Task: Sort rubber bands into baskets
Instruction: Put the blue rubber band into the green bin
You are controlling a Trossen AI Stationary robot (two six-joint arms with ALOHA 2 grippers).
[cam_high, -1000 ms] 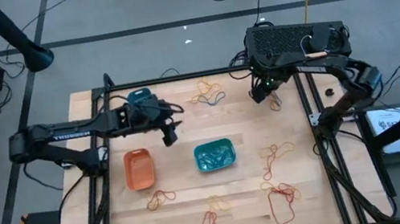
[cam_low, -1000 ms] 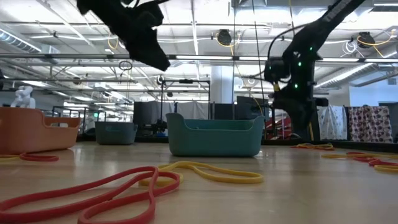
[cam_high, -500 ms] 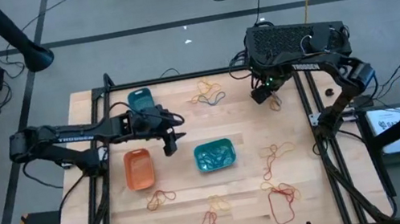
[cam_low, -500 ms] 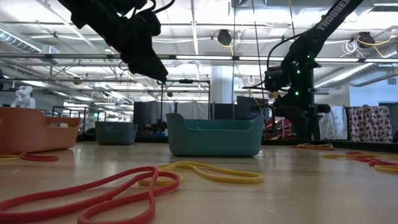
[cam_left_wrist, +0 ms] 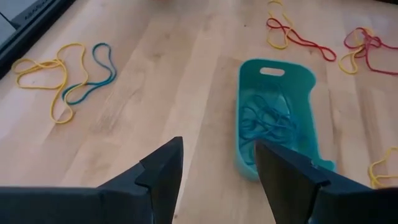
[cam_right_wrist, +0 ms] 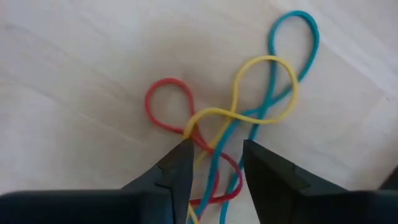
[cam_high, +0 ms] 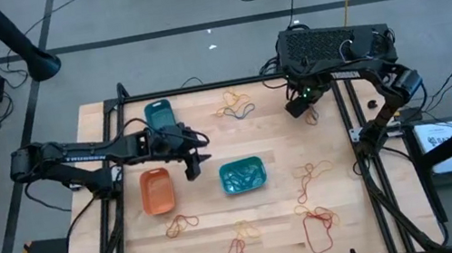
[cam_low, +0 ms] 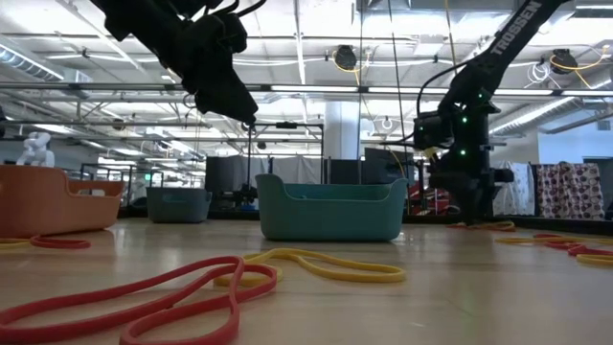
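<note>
A tangle (cam_right_wrist: 236,124) of red, yellow and teal bands lay on the table's far right, under the right gripper (cam_right_wrist: 214,165), whose fingers stood apart astride its strands. The right gripper held nothing yet; next it needed to close on one colour alone. The left gripper (cam_left_wrist: 217,168) hovered apart, empty, beside the teal basket (cam_left_wrist: 309,84).

Wooden bench with baskets and scattered rubber bands

The pale wood bench (cam_high: 222,210) carries an orange basket (cam_high: 157,191), a teal basket (cam_high: 242,175) holding blue-green bands, and a darker blue basket (cam_high: 158,113) near its far edge. Loose rubber bands lie directly on the wood: a far cluster (cam_high: 234,105), a right-hand group (cam_high: 312,172), red loops (cam_high: 321,228), and others near the front (cam_high: 243,238).
</note>
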